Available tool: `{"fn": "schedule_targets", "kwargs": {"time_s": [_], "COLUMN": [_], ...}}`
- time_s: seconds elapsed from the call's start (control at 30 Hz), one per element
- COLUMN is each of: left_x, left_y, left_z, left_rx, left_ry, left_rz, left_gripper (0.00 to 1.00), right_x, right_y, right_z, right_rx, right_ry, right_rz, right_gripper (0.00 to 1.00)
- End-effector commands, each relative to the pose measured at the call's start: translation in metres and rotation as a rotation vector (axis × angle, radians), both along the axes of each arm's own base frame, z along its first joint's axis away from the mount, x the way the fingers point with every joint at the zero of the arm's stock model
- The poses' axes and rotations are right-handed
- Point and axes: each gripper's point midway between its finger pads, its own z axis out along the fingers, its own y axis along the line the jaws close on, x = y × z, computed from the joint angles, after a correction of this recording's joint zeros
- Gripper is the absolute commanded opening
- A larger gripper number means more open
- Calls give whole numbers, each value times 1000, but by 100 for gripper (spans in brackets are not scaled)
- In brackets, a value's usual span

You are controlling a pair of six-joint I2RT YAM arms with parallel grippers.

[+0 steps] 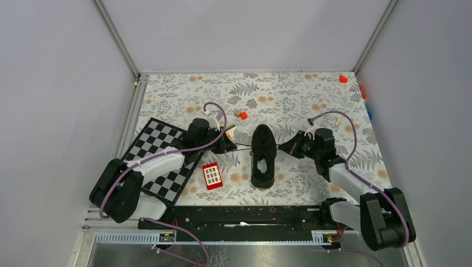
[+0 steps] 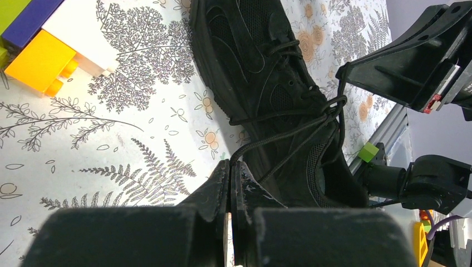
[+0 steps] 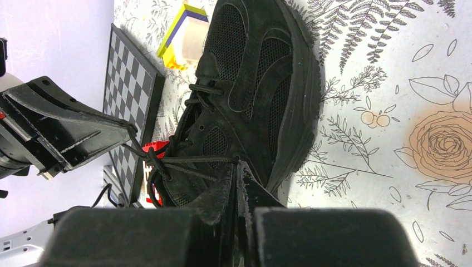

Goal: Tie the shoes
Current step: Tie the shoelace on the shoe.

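The black shoe (image 1: 262,156) lies mid-table, toe pointing away, pale insole showing. My left gripper (image 1: 232,144) sits just left of it, shut on a thin black lace (image 2: 278,136) that runs taut from its tips (image 2: 230,163) to a knot (image 2: 333,107) over the tongue. On the shoe's other side my right gripper (image 1: 284,147) is shut on the other lace end (image 3: 195,159), pulled tight from its tips (image 3: 236,162) to the same knot (image 3: 151,161). Both laces stretch out sideways from the shoe (image 2: 267,83), which fills the middle of the right wrist view (image 3: 245,94).
A checkerboard (image 1: 161,158) lies under the left arm. A red block with white squares (image 1: 212,176) sits left of the shoe's heel. Yellow, white and blue bricks (image 2: 44,44) are near the left gripper, small blocks (image 1: 240,114) behind it, more (image 1: 343,79) at the far right corner.
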Motion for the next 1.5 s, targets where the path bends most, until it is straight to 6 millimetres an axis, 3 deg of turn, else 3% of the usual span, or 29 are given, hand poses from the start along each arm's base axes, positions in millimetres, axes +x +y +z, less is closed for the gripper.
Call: {"fn": "schedule_targets", "kwargs": {"time_s": [0.0, 0.37, 0.77, 0.93, 1.07, 1.1, 1.17, 1.27, 1.4, 1.47], "left_x": [5, 2, 2, 1, 1, 1, 1, 2, 4, 5], "left_y": [10, 13, 22, 21, 11, 7, 1, -5, -9, -10], "left_z": [5, 11, 3, 2, 14, 18, 24, 29, 33, 33], "left_rx": [18, 19, 45, 32, 2, -10, -25, -36, -47, -48], "left_ry": [-52, -71, -58, -55, -65, -65, -70, -80, -87, -85], "left_rz": [30, 23, 67, 62, 8, -11, -40, -58, -67, -64], "left_gripper": [0, 0, 0, 0, 0, 0, 0, 0, 0, 0], "right_x": [13, 16, 20, 22, 22, 21, 19, 14, 1, -13], "right_y": [-4, -4, -1, 3, 5, 5, 2, -9, -18, -13], "right_z": [11, 9, 7, 8, 17, 20, 29, 39, 59, 62], "right_rx": [2, 10, 23, 38, 42, 38, 16, -43, -83, -104], "right_ry": [-42, -34, -28, -27, -40, -45, -61, -72, -90, -67], "right_rz": [-28, -26, -18, -6, 18, 22, 19, -15, -48, -42], "right_gripper": [0, 0, 0, 0, 0, 7, 31, 55, 61, 53]}}
